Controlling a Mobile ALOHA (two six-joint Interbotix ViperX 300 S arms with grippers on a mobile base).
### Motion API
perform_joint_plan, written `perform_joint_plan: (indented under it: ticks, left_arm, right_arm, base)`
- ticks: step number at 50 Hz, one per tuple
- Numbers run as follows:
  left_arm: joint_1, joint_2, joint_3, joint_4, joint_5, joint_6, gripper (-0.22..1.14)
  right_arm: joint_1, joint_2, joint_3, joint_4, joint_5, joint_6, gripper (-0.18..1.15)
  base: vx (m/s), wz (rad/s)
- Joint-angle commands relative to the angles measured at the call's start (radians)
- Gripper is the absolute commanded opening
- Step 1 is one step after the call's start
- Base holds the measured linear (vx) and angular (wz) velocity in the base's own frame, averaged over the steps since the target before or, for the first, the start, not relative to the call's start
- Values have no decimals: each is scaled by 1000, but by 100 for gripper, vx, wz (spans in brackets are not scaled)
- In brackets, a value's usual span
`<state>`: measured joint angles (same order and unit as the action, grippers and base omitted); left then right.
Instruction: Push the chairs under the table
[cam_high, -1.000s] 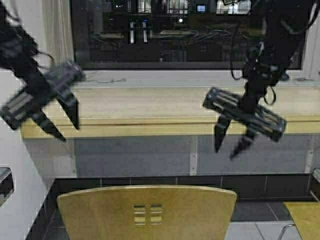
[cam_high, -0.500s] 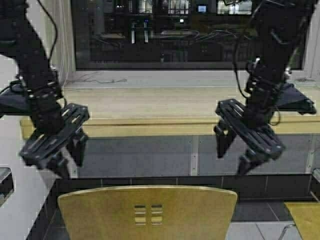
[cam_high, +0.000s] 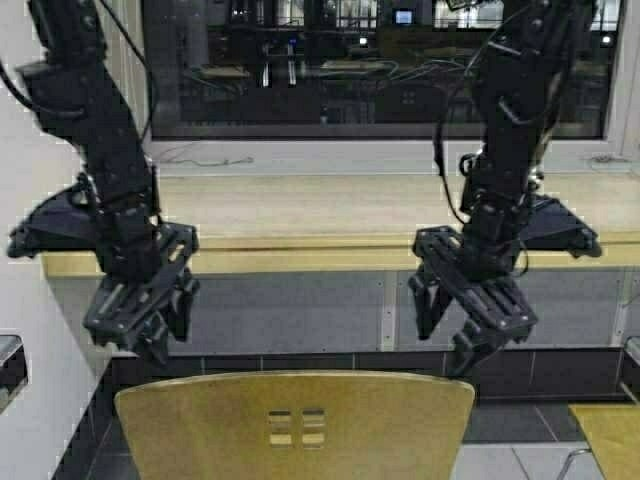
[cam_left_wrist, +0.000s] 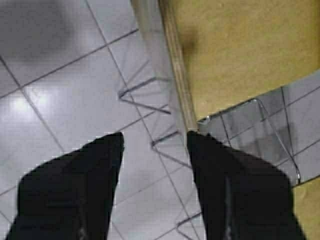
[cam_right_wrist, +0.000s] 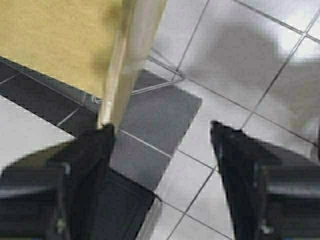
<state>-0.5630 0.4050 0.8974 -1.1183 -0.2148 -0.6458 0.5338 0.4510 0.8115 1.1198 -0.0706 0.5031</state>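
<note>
Approach step: I've got the left gripper (cam_high: 160, 325) at 9 o'clock and the right gripper (cam_high: 448, 330) at 3, both with fingers wide, just above the plywood chair (cam_high: 295, 425) backrest at 6. Table (cam_high: 330, 212) surface sits at 12. Next I judge: lower, then push forward. No containers visible.

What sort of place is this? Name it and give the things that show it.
Probably an office or campus break area at night: a long counter-style table runs under a wide dark window, a plywood chair stands before it, and the floor is tiled.
</note>
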Motion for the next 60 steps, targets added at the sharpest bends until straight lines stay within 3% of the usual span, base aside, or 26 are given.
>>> perform_joint_plan:
  ticks: [1,60]
  left_arm:
    - [-3,25,-31,-2,-5,-3,80]
    - [15,345,-291,11,-61,-8,80]
  right_arm:
    - [0,15,-46,3,-5,-5,92]
    - [-14,330,-356,-5,-2,-12,92]
  base:
    - [0,0]
    - [0,0]
